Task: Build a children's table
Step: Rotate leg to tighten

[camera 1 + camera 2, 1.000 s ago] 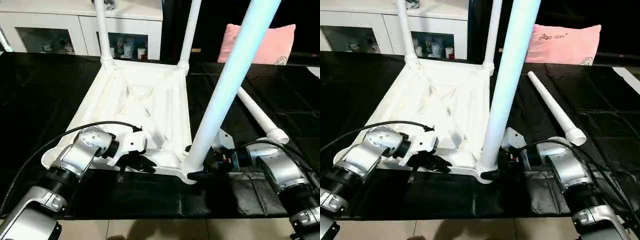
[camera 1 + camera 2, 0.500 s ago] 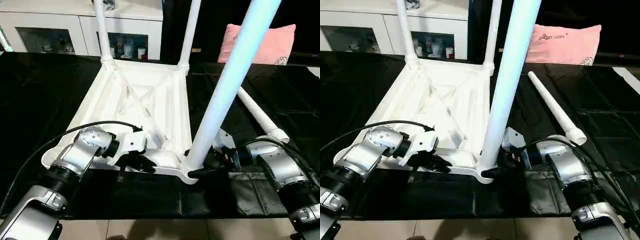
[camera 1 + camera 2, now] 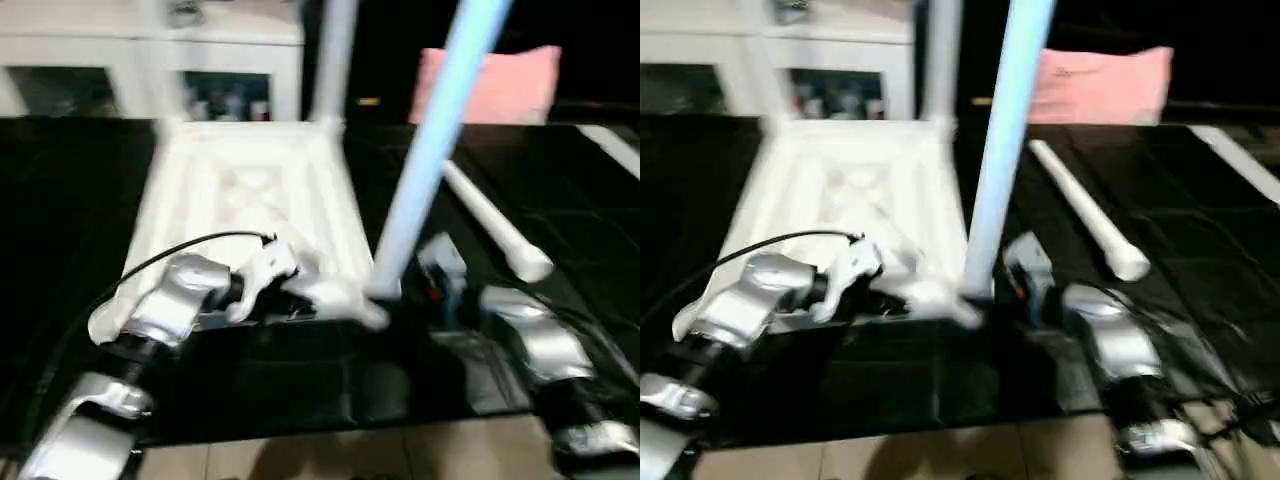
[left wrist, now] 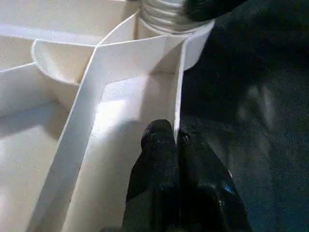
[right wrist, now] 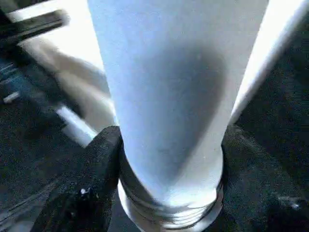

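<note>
**Third leg gripped at its base while the tabletop rim is pinned**

Black cloth is spread over the work surface (image 3: 90,190), a white cabinet (image 3: 230,70) and a pink pillow (image 3: 500,85) are seen behind it, and the tabletop (image 3: 250,190) is laid upside down on the cloth so that its sockets face up. Two far legs (image 3: 335,60) are already stood in their corners. The near leg (image 3: 440,150) is held upright at the near corner socket (image 4: 166,17); its threaded base is clasped between the right gripper (image 5: 169,159) fingers, presumably so it can be seated or turned home. The left gripper (image 4: 175,140) is clenched on the thin rim wall (image 4: 179,82), most likely to keep the top from shifting. One spare leg (image 3: 1080,215) is left lying on the cloth beside the right arm.
</note>
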Available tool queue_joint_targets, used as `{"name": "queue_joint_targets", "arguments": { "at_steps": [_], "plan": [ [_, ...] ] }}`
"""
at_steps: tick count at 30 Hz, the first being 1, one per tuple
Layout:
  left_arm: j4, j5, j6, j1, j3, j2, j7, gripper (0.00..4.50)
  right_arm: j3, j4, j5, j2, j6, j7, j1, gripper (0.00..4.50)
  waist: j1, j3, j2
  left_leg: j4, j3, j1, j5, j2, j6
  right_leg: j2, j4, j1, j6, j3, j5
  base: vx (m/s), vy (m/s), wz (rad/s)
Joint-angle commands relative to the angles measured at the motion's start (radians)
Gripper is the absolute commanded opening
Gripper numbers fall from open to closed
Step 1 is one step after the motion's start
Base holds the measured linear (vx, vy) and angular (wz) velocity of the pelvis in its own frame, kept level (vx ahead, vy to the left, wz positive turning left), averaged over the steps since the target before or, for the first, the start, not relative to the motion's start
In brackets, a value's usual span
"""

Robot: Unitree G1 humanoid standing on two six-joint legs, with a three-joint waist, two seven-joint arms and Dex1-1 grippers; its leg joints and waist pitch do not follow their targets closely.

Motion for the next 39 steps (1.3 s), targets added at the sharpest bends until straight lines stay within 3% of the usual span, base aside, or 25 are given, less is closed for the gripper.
{"name": "queue_joint_targets", "arguments": {
  "at_steps": [1,2,3,6,9,10,13,17,19,22,26,31,34,39],
  "plan": [
    [-0.073,-0.053,0.032,-0.033,0.048,-0.069,0.080,0.00,0.064,0.042,-0.005,0.089,0.052,-0.058,-0.015,2.68,0.003,-0.060,0.000,-0.068,-0.014,-0.005,-0.221,0.023,0.021,-0.072,-0.095,0.054,-0.083,0.056,-0.484,0.000,0.000,0.00],
    [-0.085,-0.047,0.069,-0.036,0.061,-0.098,0.133,0.00,0.050,0.074,-0.010,0.134,0.069,-0.138,-0.041,2.68,0.003,-0.061,-0.002,-0.068,-0.013,-0.004,-0.219,0.022,0.026,-0.072,-0.096,0.054,-0.082,0.056,-0.479,0.000,0.000,0.00],
    [-0.095,-0.039,0.099,-0.040,0.070,-0.128,0.186,0.00,0.035,0.114,-0.016,0.176,0.083,-0.220,-0.073,2.68,-0.002,-0.060,0.003,-0.068,-0.013,-0.004,-0.207,0.024,0.030,-0.073,-0.092,0.052,-0.095,0.059,-0.460,0.000,0.000,0.00],
    [-0.104,-0.030,0.128,-0.044,0.079,-0.164,0.245,0.00,0.020,0.164,-0.024,0.217,0.094,-0.304,-0.112,2.68,-0.011,-0.063,0.001,-0.069,-0.011,-0.007,-0.176,0.027,0.032,-0.070,-0.082,0.053,-0.118,0.063,-0.399,0.000,0.000,0.00],
    [-0.123,-0.006,0.149,-0.048,0.064,-0.197,0.298,0.00,-0.002,0.218,-0.035,0.265,0.093,-0.392,-0.161,2.68,-0.008,-0.067,-0.001,-0.068,-0.010,-0.007,-0.149,0.027,0.042,-0.071,-0.074,0.056,-0.137,0.065,-0.349,0.000,0.000,0.00],
    [-0.125,0.002,0.143,-0.049,0.055,-0.195,0.295,0.00,-0.007,0.221,-0.030,0.271,0.087,-0.392,-0.164,3.24,-0.006,-0.066,0.000,-0.068,-0.008,-0.008,-0.139,0.027,0.051,-0.070,-0.073,0.056,-0.139,0.067,-0.322,0.000,0.000,0.00],
    [-0.131,0.016,0.148,-0.047,0.043,-0.187,0.299,0.00,-0.009,0.211,-0.037,0.277,0.083,-0.392,-0.161,3.44,-0.004,-0.066,0.000,-0.070,-0.007,-0.010,-0.132,0.027,0.062,-0.069,-0.069,0.059,-0.141,0.068,-0.294,0.000,0.000,0.00],
    [-0.143,0.024,0.170,-0.038,0.035,-0.164,0.297,0.00,-0.016,0.186,-0.042,0.267,0.074,-0.384,-0.140,3.83,-0.006,-0.062,0.006,-0.071,-0.008,-0.005,-0.172,0.027,0.048,-0.070,-0.078,0.056,-0.128,0.067,-0.354,0.000,0.000,0.00],
    [-0.146,0.030,0.176,-0.035,0.033,-0.159,0.301,0.00,-0.020,0.189,-0.043,0.263,0.064,-0.385,-0.139,4.02,-0.006,-0.063,0.004,-0.072,-0.009,-0.006,-0.171,0.029,0.046,-0.070,-0.076,0.056,-0.126,0.067,-0.347,0.000,0.000,0.00],
    [-0.142,0.042,0.166,-0.030,0.026,-0.137,0.298,0.00,-0.015,0.168,-0.040,0.239,0.048,-0.354,-0.121,4.29,-0.006,-0.064,0.003,-0.072,-0.009,-0.007,-0.164,0.029,0.049,-0.070,-0.074,0.057,-0.134,0.069,-0.320,0.000,0.000,0.00],
    [-0.131,0.032,0.106,0.001,0.010,-0.054,0.179,0.00,-0.027,0.033,0.006,0.113,0.000,-0.181,-0.023,4.45,0.001,-0.063,0.004,-0.073,-0.008,-0.009,-0.158,0.031,0.070,-0.069,-0.072,0.060,-0.135,0.070,-0.285,0.000,0.000,0.00],
    [-0.127,0.028,0.055,0.013,-0.003,-0.012,0.113,0.00,-0.020,-0.018,0.019,0.032,-0.031,-0.061,0.018,4.45,0.005,-0.061,0.007,-0.072,-0.008,-0.007,-0.189,0.028,0.068,-0.069,-0.080,0.059,-0.130,0.067,-0.344,0.000,0.000,0.00],
    [-0.136,-0.002,-0.011,0.019,-0.025,0.044,-0.016,0.00,-0.010,-0.072,0.052,-0.077,-0.049,0.127,0.055,4.45,0.019,-0.059,0.011,-0.073,-0.008,-0.001,-0.200,0.029,0.067,-0.069,-0.087,0.057,-0.114,0.067,-0.387,0.000,0.000,0.00],
    [-0.137,-0.026,-0.066,0.023,-0.039,0.080,-0.109,0.00,-0.007,-0.091,0.069,-0.131,-0.060,0.228,0.060,4.45,0.032,-0.064,0.010,-0.074,-0.008,-0.001,-0.176,0.035,0.073,-0.068,-0.071,0.058,-0.149,0.071,-0.290,0.000,0.000,0.00]
  ]
}}
